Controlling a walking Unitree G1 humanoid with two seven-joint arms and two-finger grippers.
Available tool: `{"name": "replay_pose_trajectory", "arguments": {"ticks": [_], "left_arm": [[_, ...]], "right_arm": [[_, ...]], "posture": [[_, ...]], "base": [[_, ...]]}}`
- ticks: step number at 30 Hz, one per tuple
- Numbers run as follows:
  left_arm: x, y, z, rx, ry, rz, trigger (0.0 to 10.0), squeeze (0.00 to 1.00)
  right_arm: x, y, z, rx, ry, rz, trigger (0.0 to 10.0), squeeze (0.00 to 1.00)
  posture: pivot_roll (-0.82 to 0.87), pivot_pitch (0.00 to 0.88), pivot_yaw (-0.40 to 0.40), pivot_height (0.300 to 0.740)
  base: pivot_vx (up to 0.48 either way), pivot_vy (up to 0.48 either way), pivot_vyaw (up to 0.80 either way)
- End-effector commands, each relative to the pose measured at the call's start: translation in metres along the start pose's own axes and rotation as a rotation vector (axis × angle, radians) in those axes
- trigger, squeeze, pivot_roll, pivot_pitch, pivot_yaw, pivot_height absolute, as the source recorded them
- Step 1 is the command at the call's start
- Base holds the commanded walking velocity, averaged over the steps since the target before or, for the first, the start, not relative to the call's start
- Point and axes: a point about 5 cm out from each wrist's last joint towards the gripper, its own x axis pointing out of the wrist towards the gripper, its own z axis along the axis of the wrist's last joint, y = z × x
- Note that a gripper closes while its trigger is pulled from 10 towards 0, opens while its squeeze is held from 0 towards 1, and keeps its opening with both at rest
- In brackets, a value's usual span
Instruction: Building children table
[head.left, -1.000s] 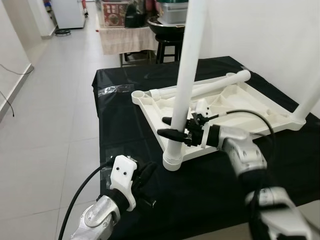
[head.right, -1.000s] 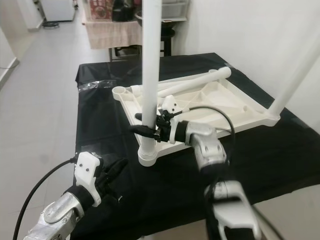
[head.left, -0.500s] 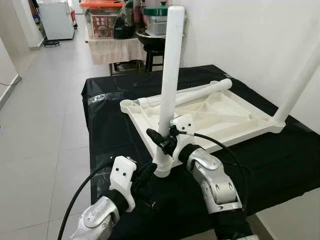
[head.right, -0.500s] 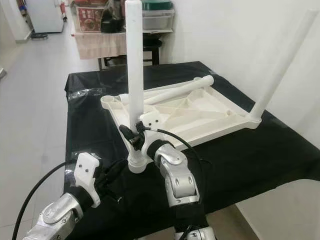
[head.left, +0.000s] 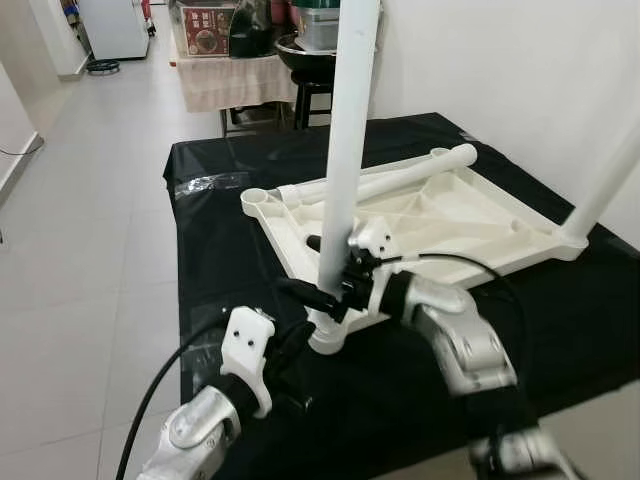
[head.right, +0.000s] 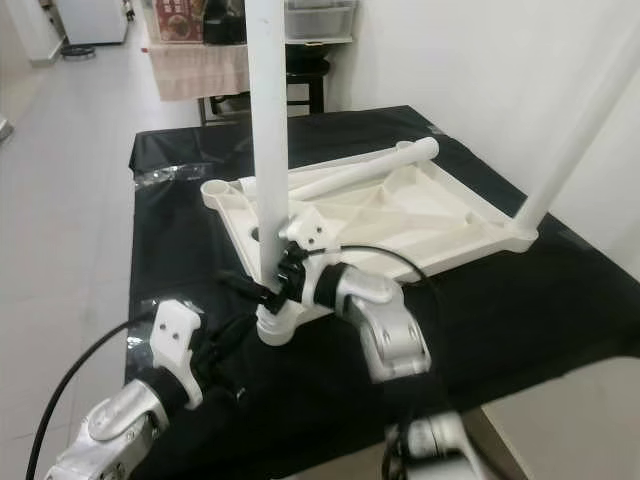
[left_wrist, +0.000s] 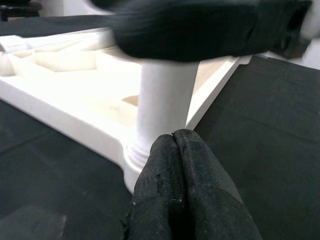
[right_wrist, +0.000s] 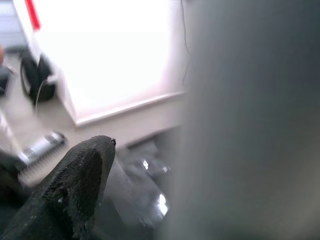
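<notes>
On a black-draped table (head.left: 240, 250), a white plastic tabletop (head.left: 460, 215) lies upside down, its ribbed underside facing up. One white leg (head.left: 345, 150) stands upright in the near corner socket (head.left: 328, 335), a second leg (head.left: 600, 180) rises from the far right corner, and a third leg (head.left: 400, 178) lies loose along the tabletop's far edge.

Low on the upright near leg, the right gripper (head.left: 318, 272) has its two black fingers spread around the tube, one on each side. Just in front of the corner socket, the left gripper (left_wrist: 176, 150) hovers above the cloth with its fingers pressed together and holding nothing, their tips close to the base of the leg.

A patch of clear tape (head.left: 212, 181) shines on the cloth near the table's far left corner. Beyond the table, a pale tiled floor (head.left: 90, 230) runs down a corridor past a cloth-covered side table (head.left: 235, 80) loaded with pots and boxes. A plain white wall (head.left: 510, 70) stands to the right.
</notes>
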Motion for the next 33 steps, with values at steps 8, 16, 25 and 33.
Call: {"name": "replay_pose_trajectory", "arguments": {"ticks": [8, 16, 25, 33], "left_arm": [[-0.005, -0.001, -0.002, 0.042, 0.017, 0.012, 10.0, 0.00], [-0.017, 0.001, -0.002, 0.078, 0.026, 0.096, 10.0, 0.00], [-0.020, 0.001, -0.004, 0.055, 0.039, 0.113, 10.0, 0.00], [-0.018, 0.005, -0.005, 0.037, 0.043, 0.115, 10.0, 0.00]], "right_arm": [[-0.002, -0.025, -0.008, 0.082, 0.079, 0.057, 10.0, 0.00], [-0.008, -0.032, -0.022, 0.142, 0.093, 0.034, 0.0, 0.00], [-0.032, -0.031, -0.040, 0.137, 0.064, -0.044, 0.0, 0.00], [-0.034, 0.000, -0.068, 0.127, 0.191, -0.609, 0.0, 0.00]], "posture": [[0.06, 0.049, -0.062, 0.740], [0.07, 0.059, -0.067, 0.740], [0.04, 0.076, -0.060, 0.740], [-0.01, 0.087, -0.034, 0.740]], "base": [[0.000, 0.000, 0.00], [0.000, 0.000, 0.00], [0.000, 0.000, 0.00], [0.000, 0.000, 0.00]]}}
